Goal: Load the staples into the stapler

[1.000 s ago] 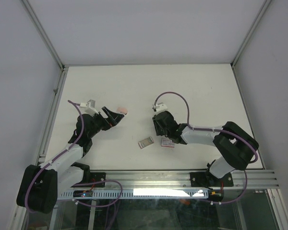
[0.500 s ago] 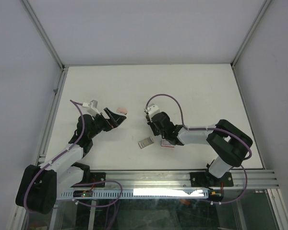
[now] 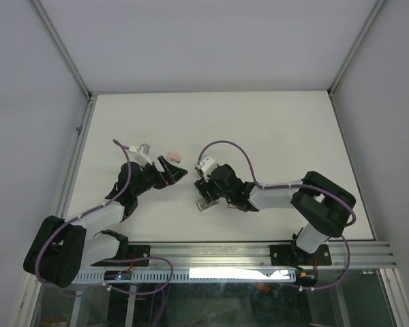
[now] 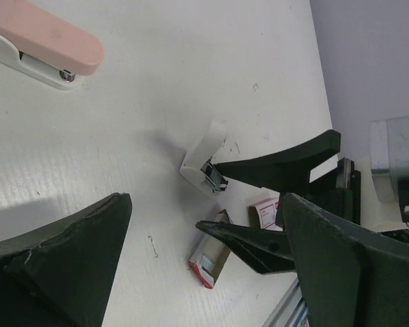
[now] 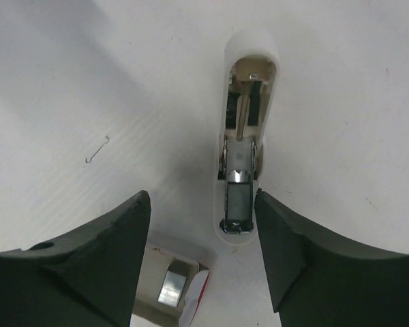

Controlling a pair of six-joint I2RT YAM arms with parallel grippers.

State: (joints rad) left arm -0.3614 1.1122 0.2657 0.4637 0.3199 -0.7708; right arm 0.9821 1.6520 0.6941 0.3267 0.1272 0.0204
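A small white stapler (image 5: 242,136) lies open on the table, its metal magazine showing; it also shows in the left wrist view (image 4: 204,160). My right gripper (image 5: 201,225) (image 3: 200,188) is open, its fingers either side of the stapler's near end. The grey staple tray (image 5: 169,286) (image 3: 206,204) with a silvery strip lies just under it. The white box with the red label (image 4: 264,211) lies beside the tray, partly behind the right arm. My left gripper (image 4: 206,204) (image 3: 180,174) is open and empty, facing the right gripper.
A pink stapler with a white base (image 4: 44,42) (image 3: 172,157) lies closed beyond the left gripper. A loose bent staple (image 5: 97,150) lies on the table left of the white stapler. The aluminium rail (image 3: 259,252) runs along the near edge.
My right gripper has moved left and slightly towards the near edge, bringing the white stapler along and letting it go. My left gripper has swung right towards the middle. The left one stays open; the right one is opening.
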